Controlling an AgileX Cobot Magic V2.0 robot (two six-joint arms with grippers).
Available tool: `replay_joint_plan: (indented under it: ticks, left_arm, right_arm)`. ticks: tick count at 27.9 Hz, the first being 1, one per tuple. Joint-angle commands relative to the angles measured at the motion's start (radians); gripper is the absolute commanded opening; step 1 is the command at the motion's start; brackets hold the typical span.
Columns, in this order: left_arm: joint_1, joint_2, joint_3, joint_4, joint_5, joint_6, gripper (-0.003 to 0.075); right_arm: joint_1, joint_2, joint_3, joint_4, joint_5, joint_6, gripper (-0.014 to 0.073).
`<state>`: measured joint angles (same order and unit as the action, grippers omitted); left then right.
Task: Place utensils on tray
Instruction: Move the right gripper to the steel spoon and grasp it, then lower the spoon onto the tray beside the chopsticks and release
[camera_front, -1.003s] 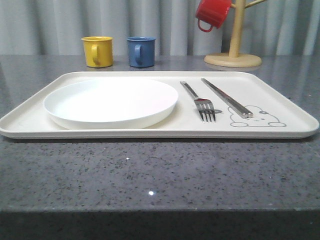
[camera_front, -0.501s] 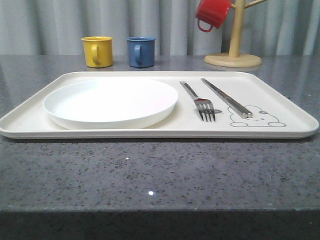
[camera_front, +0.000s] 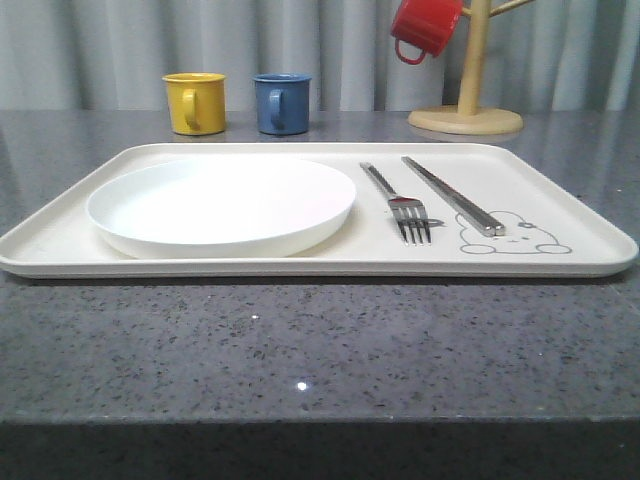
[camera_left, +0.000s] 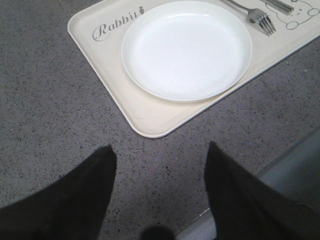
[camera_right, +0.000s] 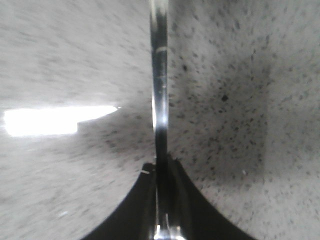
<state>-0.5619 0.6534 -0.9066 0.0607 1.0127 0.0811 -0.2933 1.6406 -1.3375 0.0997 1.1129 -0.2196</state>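
Your right gripper (camera_right: 162, 200) has its jaws closed on one slim silver utensil handle (camera_right: 159, 90) above the grey bench (camera_front: 320, 350). Your left gripper (camera_left: 160, 170) has its jaws wide apart, holding nothing. The tray (camera_front: 560, 190) carries one fork (camera_front: 398, 202), one pair of chopsticks (camera_front: 452, 195) at its 3 o'clock, and one white plate (camera_front: 222, 205) at its 9 o'clock. Three mugs: yellow (camera_front: 194, 102), blue (camera_front: 281, 103), red (camera_front: 425, 27).

1. A pale grey pleated curtain (camera_front: 330, 50) spans the top of the front view; soft, even light falls on its folds.
2. A dark grey speckled countertop (camera_front: 300, 350) fills the lower half; one bright glint sits lower centre.
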Motion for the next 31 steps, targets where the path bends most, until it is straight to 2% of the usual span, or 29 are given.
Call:
replay_joint_plan:
  ticks: [1, 7, 14, 18, 23, 31]
  left_arm:
    - [-0.007, 0.001, -0.028, -0.002, -0.067, -0.008, 0.0388]
    - [-0.007, 0.001, -0.028, -0.002, -0.067, -0.008, 0.0388]
    - [-0.007, 0.001, -0.028, -0.002, -0.067, -0.008, 0.0388]
    - [-0.007, 0.001, -0.028, -0.002, -0.067, -0.008, 0.0388]
    - [-0.007, 0.001, -0.028, -0.002, -0.067, -0.008, 0.0388]
    - [-0.007, 0.001, -0.028, -0.002, -0.067, -0.008, 0.0388]
  right_arm:
    - [0.033, -0.096, -0.043, 0.027, 0.023, -0.012, 0.0004]
    - [0.135, -0.162, -0.044, 0.037, 0.052, -0.012, 0.0004]
    - [0.359, -0.187, -0.044, 0.068, 0.098, -0.011, 0.0004]
    - [0.468, -0.186, -0.044, 0.130, 0.075, 0.000, 0.0004]
    - [0.559, -0.167, -0.044, 0.148, -0.017, 0.127, 0.0004]
    - [0.566, -0.064, -0.044, 0.104, -0.123, 0.367, 0.0004]
